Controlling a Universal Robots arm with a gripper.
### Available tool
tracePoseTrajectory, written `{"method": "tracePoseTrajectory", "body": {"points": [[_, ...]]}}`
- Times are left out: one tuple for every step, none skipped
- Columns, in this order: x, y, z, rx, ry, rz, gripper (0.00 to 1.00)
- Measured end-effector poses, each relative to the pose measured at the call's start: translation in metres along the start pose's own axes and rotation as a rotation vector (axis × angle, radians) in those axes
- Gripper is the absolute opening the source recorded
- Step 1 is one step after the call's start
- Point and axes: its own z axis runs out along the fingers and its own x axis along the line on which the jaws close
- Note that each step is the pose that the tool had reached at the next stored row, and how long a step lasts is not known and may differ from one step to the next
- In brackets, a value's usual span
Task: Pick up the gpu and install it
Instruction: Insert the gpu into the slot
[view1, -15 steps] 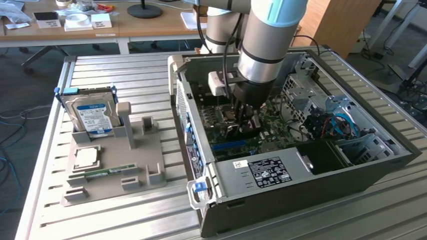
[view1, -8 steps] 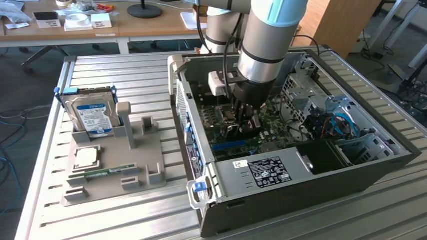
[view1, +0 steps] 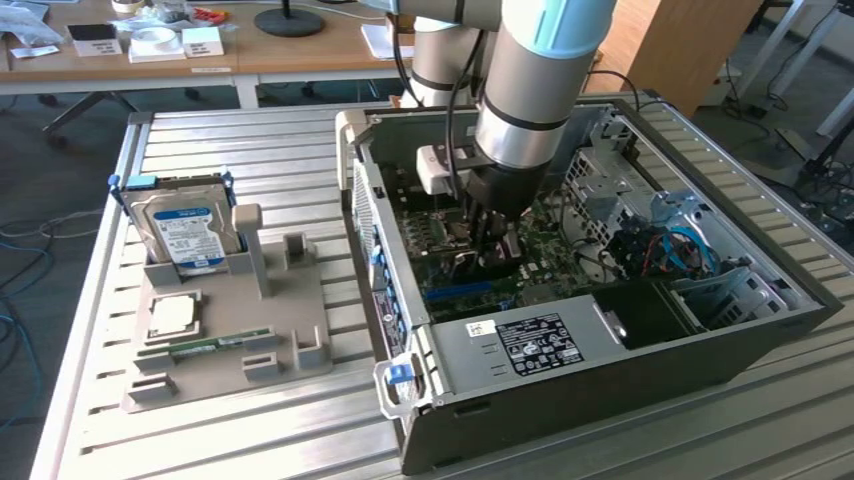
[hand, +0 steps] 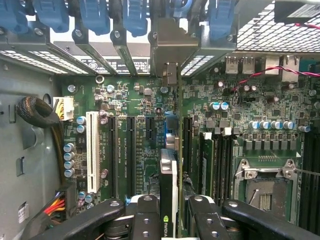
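In the wrist view the gpu (hand: 169, 170) is seen edge-on, a thin green card with its black cooler to one side and its silver bracket (hand: 169, 50) up against the case's rear slot openings. My gripper (hand: 170, 212) is shut on it, with a black finger (hand: 145, 212) pressed to each face. The card stands upright over the long black expansion slots of the motherboard (hand: 135, 95); whether it sits in a slot I cannot tell. In the exterior view my gripper (view1: 487, 225) reaches down into the open computer case (view1: 534, 350), with the gpu (view1: 489, 262) dark beneath it.
A grey holder tray (view1: 287, 330) at the exterior view's left carries a blue-labelled hard drive (view1: 187, 225), a processor chip (view1: 174, 315) and a RAM stick (view1: 207, 345). Near the card are a white slot (hand: 91, 150), RAM sticks (hand: 207, 160), the processor socket (hand: 262, 190) and a cable bundle (hand: 40, 112).
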Motion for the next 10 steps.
{"method": "tracePoseTrajectory", "body": {"points": [[0.0000,0.0001,0.0000,-0.0001,0.0001,0.000,0.26],[0.0000,0.0001,0.0000,-0.0001,0.0002,0.000,0.26],[0.0000,0.0001,0.0000,-0.0001,0.0001,0.000,0.26],[0.0000,0.0001,0.0000,-0.0001,0.0000,0.000,0.26],[-0.0001,0.0002,0.0001,0.0001,-0.0001,0.000,0.26],[-0.0001,0.0007,0.0002,0.0001,-0.0003,0.000,0.26],[-0.0001,0.0011,0.0003,0.0001,-0.0003,0.000,0.26],[-0.0001,0.0013,0.0003,0.0002,-0.0003,0.000,0.26],[0.0000,0.0014,0.0005,0.0001,-0.0002,0.000,0.26],[0.0000,0.0014,0.0008,0.0000,-0.0001,0.000,0.26]]}}
